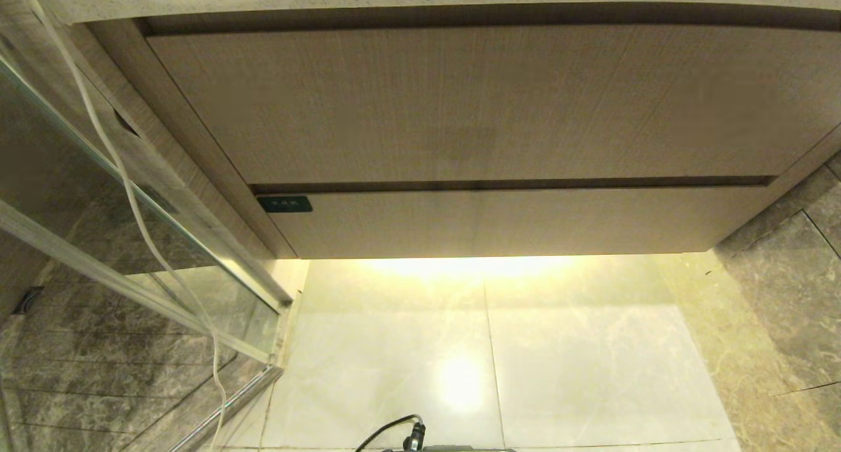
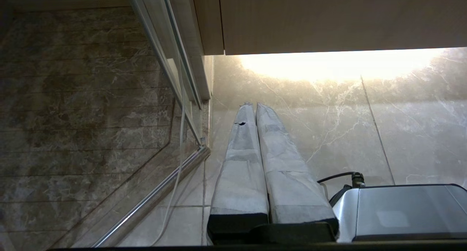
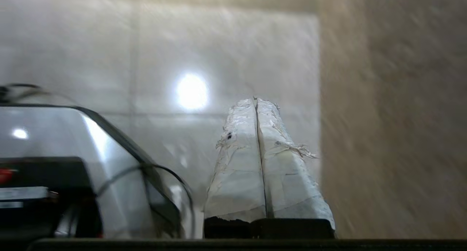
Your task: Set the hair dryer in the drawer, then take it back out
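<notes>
I saw the drawer point(image 1: 512, 225) closed flush under the taller panel point(image 1: 486, 104), and no hair dryer anywhere. I judged the task either unstarted or finished; next I'd have to find the dryer. Both grippers hung low over the floor point(image 1: 578, 353), left gripper point(image 2: 254, 105) and right gripper point(image 3: 256, 99), fingers together, empty. There was open floor before the drawer, with a glass door point(image 1: 125, 242) crowding the left.

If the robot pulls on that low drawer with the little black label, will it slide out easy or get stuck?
The drawer is shut and very wide, so a pull near one end might skew it; probably stiff, not floppy. Its flat front shows no handle, so fingers may slip. Both the left gripper and right gripper are shut, away from it.
</notes>
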### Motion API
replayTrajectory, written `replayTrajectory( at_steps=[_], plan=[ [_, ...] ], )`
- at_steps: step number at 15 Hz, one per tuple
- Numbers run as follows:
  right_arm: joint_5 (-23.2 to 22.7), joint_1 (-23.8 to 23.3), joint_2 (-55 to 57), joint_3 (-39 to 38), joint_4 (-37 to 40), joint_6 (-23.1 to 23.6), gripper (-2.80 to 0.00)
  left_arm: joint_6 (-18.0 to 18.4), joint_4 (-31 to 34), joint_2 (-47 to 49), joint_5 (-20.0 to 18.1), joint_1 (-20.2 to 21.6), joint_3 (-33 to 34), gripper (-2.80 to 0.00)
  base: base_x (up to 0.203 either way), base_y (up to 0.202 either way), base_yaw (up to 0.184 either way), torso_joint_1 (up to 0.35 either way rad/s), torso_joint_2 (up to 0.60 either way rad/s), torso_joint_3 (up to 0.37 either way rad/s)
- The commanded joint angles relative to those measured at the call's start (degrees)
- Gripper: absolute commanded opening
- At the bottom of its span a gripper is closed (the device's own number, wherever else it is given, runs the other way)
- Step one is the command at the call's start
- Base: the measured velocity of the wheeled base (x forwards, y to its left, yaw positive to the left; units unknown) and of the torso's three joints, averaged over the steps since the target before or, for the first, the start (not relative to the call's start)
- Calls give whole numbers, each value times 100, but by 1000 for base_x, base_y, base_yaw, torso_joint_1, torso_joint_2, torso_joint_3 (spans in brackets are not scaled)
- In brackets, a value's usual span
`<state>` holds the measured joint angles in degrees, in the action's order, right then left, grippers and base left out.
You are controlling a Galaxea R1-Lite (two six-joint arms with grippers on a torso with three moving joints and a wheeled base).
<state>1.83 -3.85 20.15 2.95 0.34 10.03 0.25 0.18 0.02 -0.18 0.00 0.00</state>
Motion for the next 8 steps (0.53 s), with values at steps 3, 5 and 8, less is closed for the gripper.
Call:
replayTrajectory(
  at_steps=[3,5,8],
  plan=[
    [-317,329,-1418,-291,-410,-43,-280,2,-9,6,1,0,9,-280,0,0,0,0,0,0],
    [-310,357,-2038,-296,-389,-44,-280,2,-1,6,1,0,9,-280,0,0,0,0,0,0],
    [-297,385,-2024,-304,-368,-89,-280,2,-9,6,1,0,9,-280,0,0,0,0,0,0]
  ],
)
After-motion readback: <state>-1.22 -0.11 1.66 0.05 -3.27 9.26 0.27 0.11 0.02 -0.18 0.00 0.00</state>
